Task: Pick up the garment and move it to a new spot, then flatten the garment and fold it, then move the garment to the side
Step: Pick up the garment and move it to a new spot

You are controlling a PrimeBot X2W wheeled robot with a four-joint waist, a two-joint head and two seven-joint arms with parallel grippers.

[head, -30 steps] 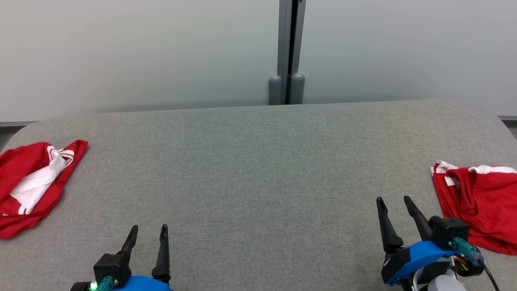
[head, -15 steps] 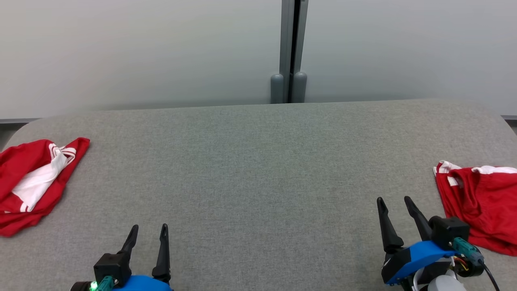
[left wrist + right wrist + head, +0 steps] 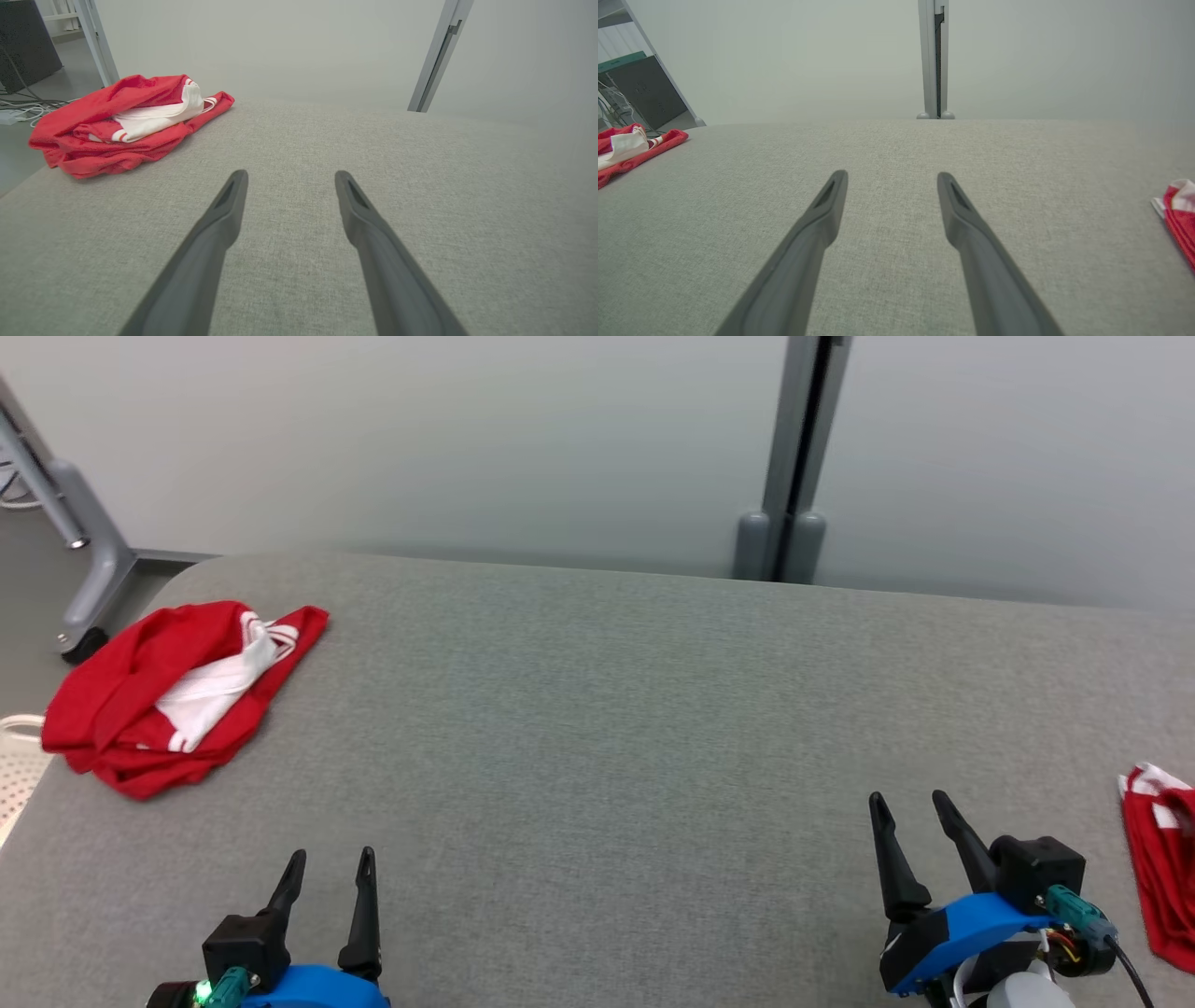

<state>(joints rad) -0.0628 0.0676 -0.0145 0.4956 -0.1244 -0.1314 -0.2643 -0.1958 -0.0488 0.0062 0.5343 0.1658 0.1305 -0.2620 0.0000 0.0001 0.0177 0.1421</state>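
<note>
Red garment [image 3: 177, 695] lies bunched, long axis slanting near-left to far-right; left claw [image 3: 332, 855], right claw [image 3: 906, 798] fully open, empty.

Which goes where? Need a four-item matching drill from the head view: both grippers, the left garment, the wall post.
Things
1. left gripper
2. right gripper
3. left garment
4. wall post

Places and states
A. behind the far edge of the table
B. lower right, open, empty
C. left end of the table, crumpled
D. lower left, open, empty

Pairs: 1-D, 2-B, 3-C, 4-A
</note>
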